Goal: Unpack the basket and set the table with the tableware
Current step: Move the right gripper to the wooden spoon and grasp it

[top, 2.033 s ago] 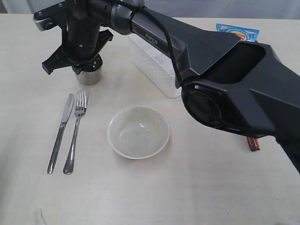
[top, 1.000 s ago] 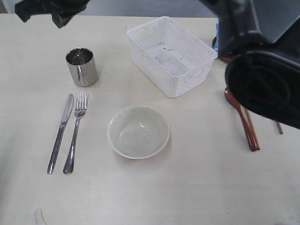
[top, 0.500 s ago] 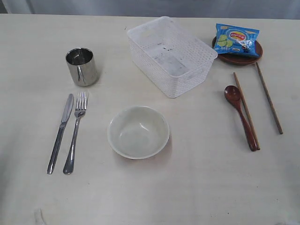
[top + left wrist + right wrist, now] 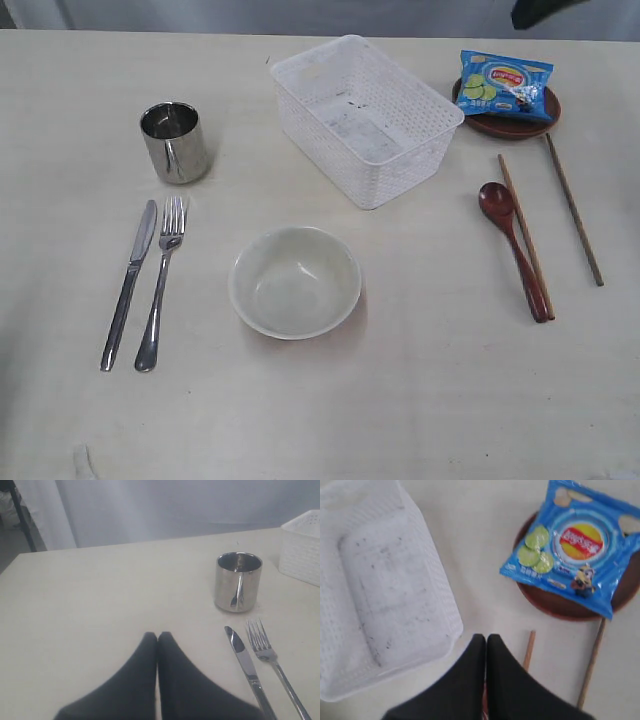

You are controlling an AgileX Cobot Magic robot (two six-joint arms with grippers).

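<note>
Nearest you on the counter (image 4: 420, 400): bowl (image 4: 295, 282), with knife (image 4: 130, 283) and fork (image 4: 162, 280) side by side. Farther: spoon (image 4: 515, 248) against one of the chopsticks (image 4: 572, 210), cup (image 4: 175, 142), empty basket (image 4: 365, 118), snack bag (image 4: 505, 82) covering the plate (image 4: 505, 128). Your left tool (image 4: 157, 639) and right tool (image 4: 486, 640) are pinched closed, holding nothing.

Basket (image 4: 408, 172) upper centre on table (image 4: 430, 400). Cup (image 4: 175, 143) upper left; knife (image 4: 129, 283) left of fork (image 4: 160, 290) below it. Bowl (image 4: 295, 283) centre. Bag (image 4: 505, 85) on plate (image 4: 498, 128) upper right; spoon (image 4: 497, 200), chopsticks (image 4: 574, 210) below.
</note>
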